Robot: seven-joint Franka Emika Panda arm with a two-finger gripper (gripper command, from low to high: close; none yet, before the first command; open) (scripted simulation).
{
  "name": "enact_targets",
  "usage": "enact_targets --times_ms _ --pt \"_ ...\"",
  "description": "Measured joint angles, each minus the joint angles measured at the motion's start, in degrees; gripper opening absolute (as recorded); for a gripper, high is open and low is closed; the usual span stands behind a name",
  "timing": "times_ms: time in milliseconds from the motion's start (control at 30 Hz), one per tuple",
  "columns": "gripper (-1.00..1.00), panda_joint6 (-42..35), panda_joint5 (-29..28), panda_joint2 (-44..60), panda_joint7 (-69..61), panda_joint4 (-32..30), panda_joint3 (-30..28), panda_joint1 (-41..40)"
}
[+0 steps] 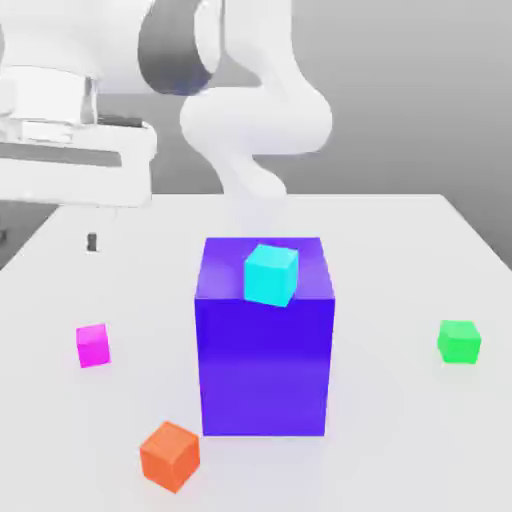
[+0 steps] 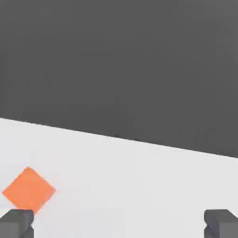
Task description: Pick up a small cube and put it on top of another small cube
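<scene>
The small magenta-pink cube point(image 1: 93, 345) rests on the white table point(image 1: 400, 440) at the exterior view's left, apart from everything else. A small cyan cube point(image 1: 271, 274) sits on top of the big purple-blue block point(image 1: 265, 360) in the middle. In the hand view my gripper point(image 2: 121, 224) is open, its two dark fingertips point(image 2: 17, 222) standing wide apart with nothing between them. A small orange cube point(image 2: 29, 189) lies on the table close to one fingertip. The white arm point(image 1: 250, 110) hangs over the back of the table, well above the cubes.
The orange cube point(image 1: 170, 455) lies near the front of the table, in front of the big block. A small green cube point(image 1: 459, 341) lies at the exterior view's right. The tall block stands between the magenta and green cubes.
</scene>
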Motion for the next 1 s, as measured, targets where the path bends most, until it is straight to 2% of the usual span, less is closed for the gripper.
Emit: enact_targets --times_ms 267,367,567,667,800,833,1000 --pt "0.0 10.01 1.0 13.41 -21.6 -10.37 -11.48 -3.96" --pt "0.0 13.07 7.11 17.92 -29.78 -11.75 -11.92 -5.41" --pt "0.0 17.4 27.68 25.53 -45.39 -9.78 1.38 -13.2" --pt "0.0 19.56 35.62 28.9 -51.34 -8.64 10.02 -19.92" --pt "0.0 22.84 43.14 33.19 -57.03 -7.41 21.26 -29.33" --pt "-1.0 23.72 44.3 34.23 -57.9 -7.21 23.89 -31.64" --pt "-1.0 23.56 44.32 34.22 -57.93 -7.21 23.89 -31.64"
